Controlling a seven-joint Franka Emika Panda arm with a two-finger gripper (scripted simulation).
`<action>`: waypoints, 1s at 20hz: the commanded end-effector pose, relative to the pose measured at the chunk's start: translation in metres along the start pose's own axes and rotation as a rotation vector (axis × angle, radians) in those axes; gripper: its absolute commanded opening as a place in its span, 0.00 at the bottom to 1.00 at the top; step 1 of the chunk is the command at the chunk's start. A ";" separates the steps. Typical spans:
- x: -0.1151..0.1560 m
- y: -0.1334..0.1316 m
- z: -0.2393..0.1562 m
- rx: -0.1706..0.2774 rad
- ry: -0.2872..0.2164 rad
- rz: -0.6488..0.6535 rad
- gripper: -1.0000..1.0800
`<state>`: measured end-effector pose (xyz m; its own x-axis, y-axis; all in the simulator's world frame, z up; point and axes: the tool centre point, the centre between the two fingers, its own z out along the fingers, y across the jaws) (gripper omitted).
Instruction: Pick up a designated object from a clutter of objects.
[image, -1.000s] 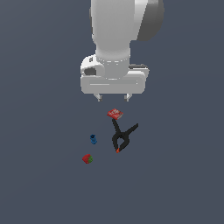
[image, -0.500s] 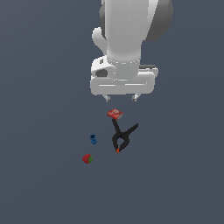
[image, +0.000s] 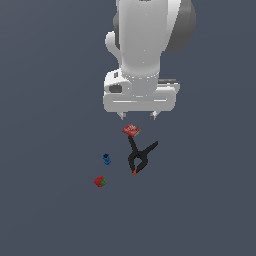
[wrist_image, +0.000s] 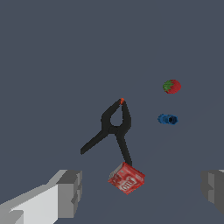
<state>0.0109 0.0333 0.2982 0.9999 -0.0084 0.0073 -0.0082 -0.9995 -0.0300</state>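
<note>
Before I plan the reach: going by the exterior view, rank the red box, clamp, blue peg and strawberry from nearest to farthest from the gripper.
1. Red box, just below the gripper.
2. Clamp, beyond the box, one handle touching it.
3. Blue peg, off to the exterior view's left of the clamp.
4. Strawberry, farthest, lower left.

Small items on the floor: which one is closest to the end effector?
The small flat red box, just below the open end effector. The black clamp, blue peg and strawberry lie farther away.
</note>
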 end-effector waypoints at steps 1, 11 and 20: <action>0.004 0.006 0.010 0.001 -0.001 0.027 0.96; 0.025 0.058 0.088 0.003 -0.003 0.248 0.96; 0.029 0.116 0.170 -0.018 -0.001 0.472 0.96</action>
<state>0.0402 -0.0706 0.1361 0.9007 -0.4344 -0.0064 -0.4345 -0.9005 -0.0162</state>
